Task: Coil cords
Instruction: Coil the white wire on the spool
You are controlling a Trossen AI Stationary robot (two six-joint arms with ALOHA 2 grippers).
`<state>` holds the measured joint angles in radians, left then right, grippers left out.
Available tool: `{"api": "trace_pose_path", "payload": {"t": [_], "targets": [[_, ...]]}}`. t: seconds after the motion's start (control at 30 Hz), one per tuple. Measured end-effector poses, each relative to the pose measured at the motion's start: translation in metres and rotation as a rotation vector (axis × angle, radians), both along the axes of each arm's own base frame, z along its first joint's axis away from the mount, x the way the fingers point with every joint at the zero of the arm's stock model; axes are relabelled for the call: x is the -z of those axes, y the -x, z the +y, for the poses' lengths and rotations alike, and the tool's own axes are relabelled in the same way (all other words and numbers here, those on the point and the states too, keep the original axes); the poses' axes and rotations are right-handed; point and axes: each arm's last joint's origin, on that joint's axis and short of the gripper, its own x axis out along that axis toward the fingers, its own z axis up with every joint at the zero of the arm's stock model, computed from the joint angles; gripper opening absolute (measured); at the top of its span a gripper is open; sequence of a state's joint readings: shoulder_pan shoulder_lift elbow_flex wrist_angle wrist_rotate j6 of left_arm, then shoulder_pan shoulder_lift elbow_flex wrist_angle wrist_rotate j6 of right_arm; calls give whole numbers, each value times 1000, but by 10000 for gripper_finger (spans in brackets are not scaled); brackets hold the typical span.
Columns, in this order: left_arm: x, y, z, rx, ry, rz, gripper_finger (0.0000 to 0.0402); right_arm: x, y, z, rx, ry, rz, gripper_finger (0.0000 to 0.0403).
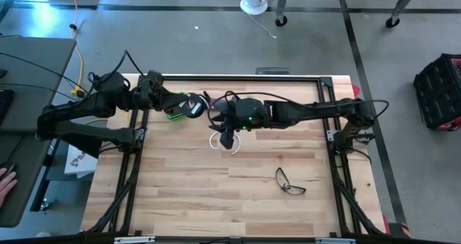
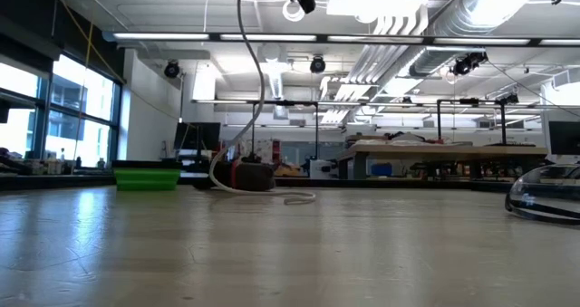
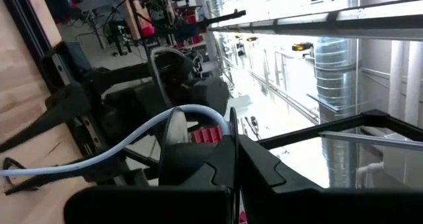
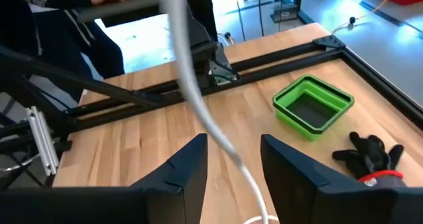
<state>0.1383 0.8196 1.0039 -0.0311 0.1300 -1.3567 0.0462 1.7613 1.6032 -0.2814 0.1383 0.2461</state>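
Observation:
My left gripper is up above the table's far middle and is shut on the small round black reel with a white mark. The thin white cord runs from the reel down to the table, where its slack lies in a loose loop. In the low view the cord hangs down to that loop. My right gripper hovers over the loop, open. The cord passes between its fingers. My left gripper holds the reel by its flat faces, pinched between the two fingers and seen edge-on. The reel is lifted clear of the table, and the cord leaves its rim and hangs slack. I cannot tell whether my right gripper touches the cord that runs between its fingers.
A green collapsible container and a black glove lie on the table under my left gripper. Eyeglasses lie toward the near right. A black frame borders the wooden table. A person's hand rests at the desk on the left.

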Motion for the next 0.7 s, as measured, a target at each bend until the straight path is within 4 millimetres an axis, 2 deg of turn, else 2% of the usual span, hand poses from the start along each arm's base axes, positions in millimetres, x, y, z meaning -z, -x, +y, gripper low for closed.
{"api": "trace_pose_path", "payload": {"t": [0.13,0.33,0.5,0.7], "targets": [[0,0,0,-2,1,0,0,0,0,1,2,3,-1,110],[0,-1,0,-11,-6,3,0,-2,-1,1,12,4,-23,12],[4,-6,3,-72,-6,30,0,-14,-2,15,-12,-5,-135,3],[12,-22,7,-129,9,81,0,-23,-2,33,-44,7,-224,2]]}}
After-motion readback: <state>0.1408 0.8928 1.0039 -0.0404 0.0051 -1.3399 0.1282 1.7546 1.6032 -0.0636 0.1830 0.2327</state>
